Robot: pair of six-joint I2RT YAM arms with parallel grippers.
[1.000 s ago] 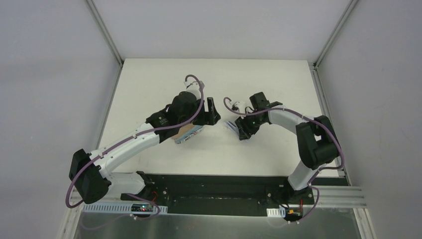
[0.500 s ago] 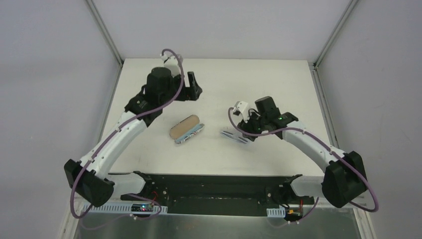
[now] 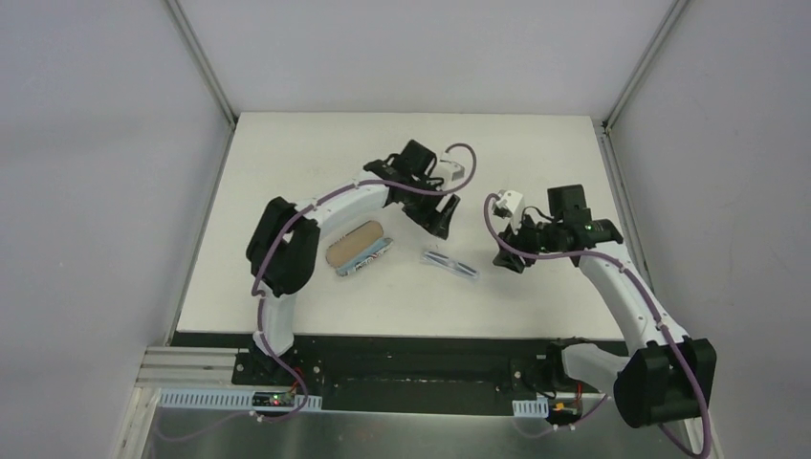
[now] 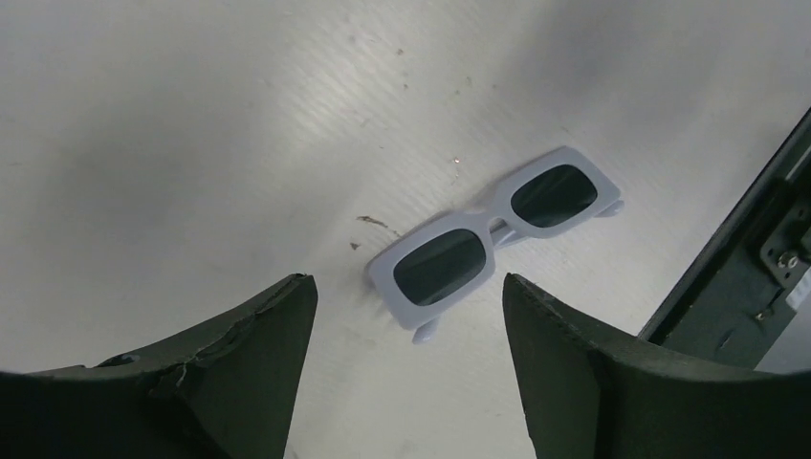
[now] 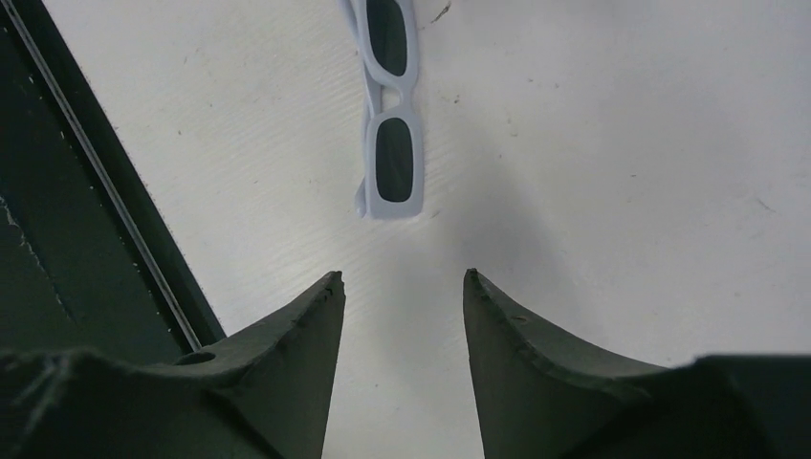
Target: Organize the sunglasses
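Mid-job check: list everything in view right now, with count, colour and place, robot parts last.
sunglasses: one, pale white frame with dark rectangular lenses, lying flat near the table's middle, touched by neither claw
case: one, oblong, tan top with a white-and-blue printed side, on the table left of the sunglasses, apart from them
table: one, white, under everything
base rail: one, black, along the table's near edge
left claw: one, black, open and empty, just beyond the sunglasses on their far side
right claw: one, black, open and empty, to the right of the sunglasses
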